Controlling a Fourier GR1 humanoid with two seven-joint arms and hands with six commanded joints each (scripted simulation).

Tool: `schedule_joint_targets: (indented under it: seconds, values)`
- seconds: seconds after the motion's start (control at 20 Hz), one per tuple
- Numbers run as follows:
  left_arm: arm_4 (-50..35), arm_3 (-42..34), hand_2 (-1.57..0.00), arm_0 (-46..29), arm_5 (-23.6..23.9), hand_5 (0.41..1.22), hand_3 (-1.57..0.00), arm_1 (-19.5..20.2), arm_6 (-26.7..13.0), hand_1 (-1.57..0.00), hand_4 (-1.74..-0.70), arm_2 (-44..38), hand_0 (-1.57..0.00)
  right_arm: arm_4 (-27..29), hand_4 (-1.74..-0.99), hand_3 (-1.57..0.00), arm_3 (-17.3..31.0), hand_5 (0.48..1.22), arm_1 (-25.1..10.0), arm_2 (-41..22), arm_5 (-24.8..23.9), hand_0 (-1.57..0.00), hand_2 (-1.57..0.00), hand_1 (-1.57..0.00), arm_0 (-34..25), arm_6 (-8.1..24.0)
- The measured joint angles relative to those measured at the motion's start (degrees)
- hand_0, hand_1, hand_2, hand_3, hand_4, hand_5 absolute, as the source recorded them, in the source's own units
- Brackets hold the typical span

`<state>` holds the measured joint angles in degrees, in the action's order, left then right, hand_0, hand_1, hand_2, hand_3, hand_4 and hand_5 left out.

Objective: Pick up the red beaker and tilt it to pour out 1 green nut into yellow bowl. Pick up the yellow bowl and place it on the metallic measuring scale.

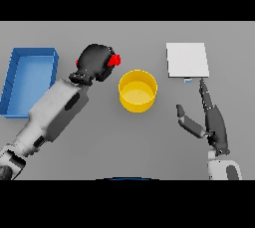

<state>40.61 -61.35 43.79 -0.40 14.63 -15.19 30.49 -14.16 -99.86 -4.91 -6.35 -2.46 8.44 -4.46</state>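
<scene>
- Beside the yellow bowl [137,90], the left hand [94,62] is gripping the red beaker [114,60].
- It should be tipping slowly, so one nut drops.
- The right hand [211,120] is resting open.

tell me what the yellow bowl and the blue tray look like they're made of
Yellow bowl: probably plastic, going by its even, saturated colour and matte surface without glints. Blue tray: likely plastic too, with flat uniform blue walls and no shine.
</scene>
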Motion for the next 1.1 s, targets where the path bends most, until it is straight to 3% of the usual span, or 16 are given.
schedule_joint_targets:
  seconds: [0.15, 0.2, 0.4, 0.6, 0.95, 1.1]
  values:
    - [3.6, 1.9, -1.57, 3.7, -2.1, 1.201, -1.57, 1.5, 0.7, -1.57, -1.65, 3.4, -1.57, -0.4, -1.284, 0.00, -0.3, 0.705, 0.6, -0.3, -0.4, 0.00, 0.00, 0.00, 0.1, 0.0]
    - [4.6, 2.1, -1.57, 4.7, -3.7, 1.205, -1.57, 2.1, 1.5, -1.57, -1.67, 4.9, -1.57, 0.1, -1.283, 0.00, -0.9, 0.702, 0.7, -0.3, -0.3, 0.00, 0.00, 0.00, 0.5, -0.5]
    - [8.4, 4.3, -1.57, 10.0, -10.0, 1.215, -1.28, 2.6, 2.6, -1.57, -1.70, 10.8, -1.57, 1.1, -1.292, 0.00, 0.2, 0.678, 2.1, -0.3, -0.3, 0.00, 0.00, 0.00, 0.8, 0.2]
    - [11.7, 7.7, -1.57, 14.4, -12.9, 1.218, -1.45, 1.8, 7.5, -1.57, -1.72, 17.3, -1.57, 3.0, -1.294, 0.00, 1.4, 0.653, 2.6, 0.7, -0.1, 0.00, 0.00, 0.00, -0.2, -0.8]
    - [17.8, 10.9, -1.57, 20.4, -17.6, 1.220, -1.55, 1.5, 10.0, -1.57, -1.74, 27.5, -1.57, 2.1, -1.288, 0.00, 1.5, 0.627, 2.7, 0.6, -0.9, 0.00, 0.00, 0.00, 0.7, -2.5]
    - [19.9, 12.8, -1.57, 23.3, -18.0, 1.221, -1.56, 0.4, 11.6, -1.57, -1.74, 31.0, -1.57, 1.3, -1.276, 0.00, 1.2, 0.600, 3.0, 0.6, -2.0, 0.00, 0.00, 0.00, 0.0, -0.6]
